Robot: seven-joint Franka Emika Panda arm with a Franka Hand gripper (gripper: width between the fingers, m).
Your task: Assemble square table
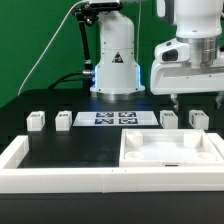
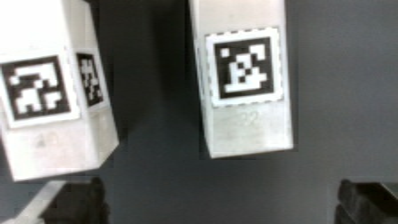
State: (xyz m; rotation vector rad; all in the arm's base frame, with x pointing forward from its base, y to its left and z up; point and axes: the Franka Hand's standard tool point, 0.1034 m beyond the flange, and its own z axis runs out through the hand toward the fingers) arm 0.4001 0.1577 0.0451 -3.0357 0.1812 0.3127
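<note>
Square table top [image 1: 170, 152] and 4 legs [image 1: 36, 120] lie on black worktop [image 1: 70, 148].

The white arm [image 1: 115, 60] rises from its base at the back edge of the surface [image 1: 70, 142] and bends over toward the exterior view's right. Its gripper [image 1: 197, 102] points straight down, hanging low over the surface near that back edge. In the wrist view the two dark fingertips [image 2: 68, 203] stand wide apart, gripping nothing.
</note>
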